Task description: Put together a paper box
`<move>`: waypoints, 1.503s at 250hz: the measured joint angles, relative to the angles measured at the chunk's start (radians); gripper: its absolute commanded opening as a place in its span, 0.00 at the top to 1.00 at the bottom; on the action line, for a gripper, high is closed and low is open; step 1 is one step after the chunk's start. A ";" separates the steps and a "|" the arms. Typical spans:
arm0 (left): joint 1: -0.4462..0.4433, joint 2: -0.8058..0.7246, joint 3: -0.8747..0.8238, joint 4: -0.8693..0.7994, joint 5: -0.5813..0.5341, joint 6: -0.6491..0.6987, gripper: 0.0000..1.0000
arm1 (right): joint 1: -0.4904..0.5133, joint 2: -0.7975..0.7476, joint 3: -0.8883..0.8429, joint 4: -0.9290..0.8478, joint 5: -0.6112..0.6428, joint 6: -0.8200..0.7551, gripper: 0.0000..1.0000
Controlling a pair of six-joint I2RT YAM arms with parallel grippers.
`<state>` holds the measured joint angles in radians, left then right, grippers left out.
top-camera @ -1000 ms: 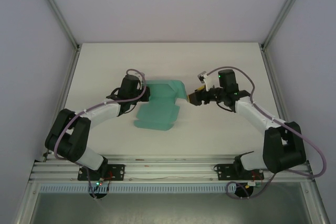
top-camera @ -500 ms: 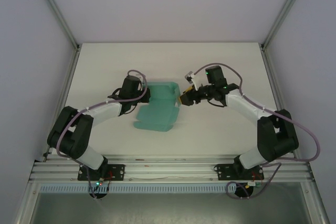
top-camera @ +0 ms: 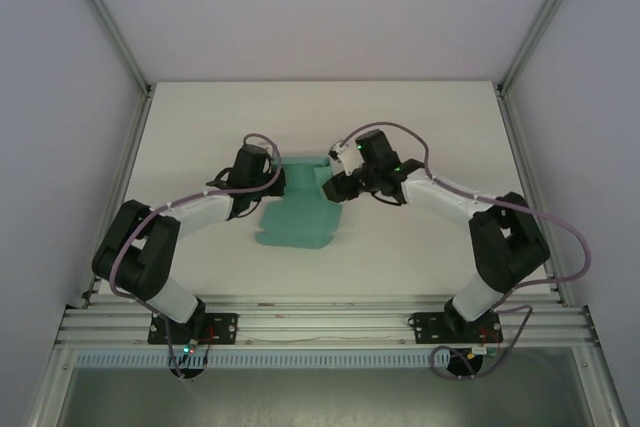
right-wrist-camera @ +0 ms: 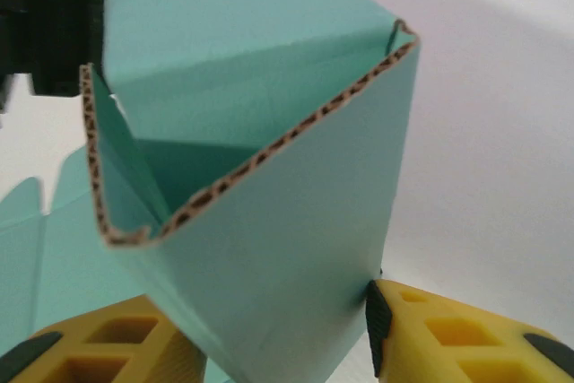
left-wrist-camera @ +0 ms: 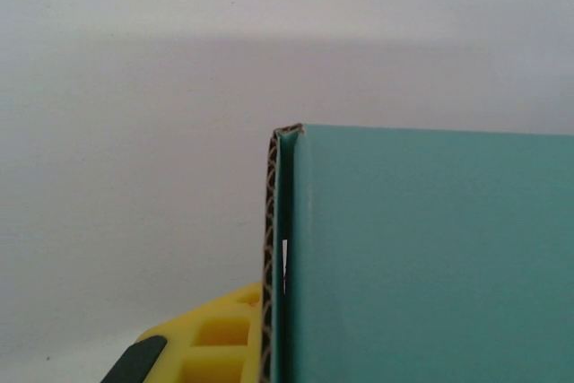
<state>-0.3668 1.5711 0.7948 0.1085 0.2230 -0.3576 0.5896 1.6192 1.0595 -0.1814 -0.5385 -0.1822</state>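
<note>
Top external, right end effector (top-camera: 334,187) reached paper box (top-camera: 300,222), spread, left end effector (top-camera: 283,182) pinching it.

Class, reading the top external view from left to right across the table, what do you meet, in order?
In order: left arm → paper box → right arm.

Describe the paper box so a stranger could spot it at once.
On the white table, look between the left gripper and the right gripper. The paper box sits there, half folded with one panel flat. It alone is teal-green corrugated card.
</note>
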 measured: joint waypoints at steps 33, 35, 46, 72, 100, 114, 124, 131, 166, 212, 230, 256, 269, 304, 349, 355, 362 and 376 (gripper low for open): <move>-0.019 0.011 0.021 -0.024 -0.053 -0.004 1.00 | 0.055 0.033 0.021 0.025 0.236 0.093 0.70; -0.020 0.011 0.022 -0.026 -0.056 -0.004 1.00 | 0.057 0.035 0.021 0.027 0.248 0.097 0.70; -0.029 0.011 0.028 -0.035 -0.074 -0.008 1.00 | 0.075 0.049 0.026 0.037 0.331 0.124 0.73; -0.044 0.011 0.040 -0.053 -0.110 -0.017 1.00 | 0.119 0.082 0.049 0.041 0.495 0.190 0.78; -0.053 0.011 0.049 -0.064 -0.141 -0.045 1.00 | 0.150 0.133 0.104 0.028 0.634 0.261 0.83; -0.059 0.011 0.058 -0.071 -0.155 -0.063 1.00 | 0.158 0.165 0.136 0.019 0.695 0.299 0.85; -0.065 0.011 0.066 -0.076 -0.164 -0.074 1.00 | 0.163 0.187 0.158 0.010 0.739 0.329 0.88; -0.069 0.011 0.070 -0.080 -0.166 -0.086 1.00 | 0.164 0.204 0.174 0.005 0.771 0.349 0.89; -0.101 0.013 0.091 -0.093 -0.179 -0.134 1.00 | 0.168 0.281 0.247 -0.039 0.894 0.449 0.96; -0.111 0.026 0.112 -0.104 -0.180 -0.200 1.00 | 0.188 0.331 0.307 -0.093 1.027 0.510 1.00; -0.112 0.029 0.125 -0.110 -0.180 -0.219 1.00 | 0.194 0.343 0.328 -0.119 1.076 0.530 1.00; -0.118 0.040 0.141 -0.114 -0.184 -0.245 1.00 | 0.196 0.372 0.378 -0.176 1.132 0.574 1.00; -0.122 0.044 0.147 -0.116 -0.185 -0.253 1.00 | 0.197 0.385 0.398 -0.201 1.156 0.594 1.00; -0.126 0.061 0.162 -0.117 -0.186 -0.271 1.00 | 0.200 0.419 0.436 -0.244 1.205 0.640 1.00; -0.129 0.075 0.174 -0.116 -0.184 -0.272 1.00 | 0.200 0.424 0.432 -0.241 1.225 0.663 1.00; -0.129 0.076 0.175 -0.116 -0.184 -0.272 1.00 | 0.200 0.424 0.431 -0.238 1.229 0.666 1.00; -0.129 0.079 0.179 -0.116 -0.184 -0.272 1.00 | 0.200 0.424 0.429 -0.235 1.231 0.670 1.00; -0.129 0.089 0.186 -0.116 -0.183 -0.273 1.00 | 0.200 0.423 0.419 -0.227 1.238 0.684 1.00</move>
<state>-0.4957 1.6596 0.9806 -0.0078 0.0395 -0.6304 0.7895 2.0426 1.4788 -0.4080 0.6994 0.5014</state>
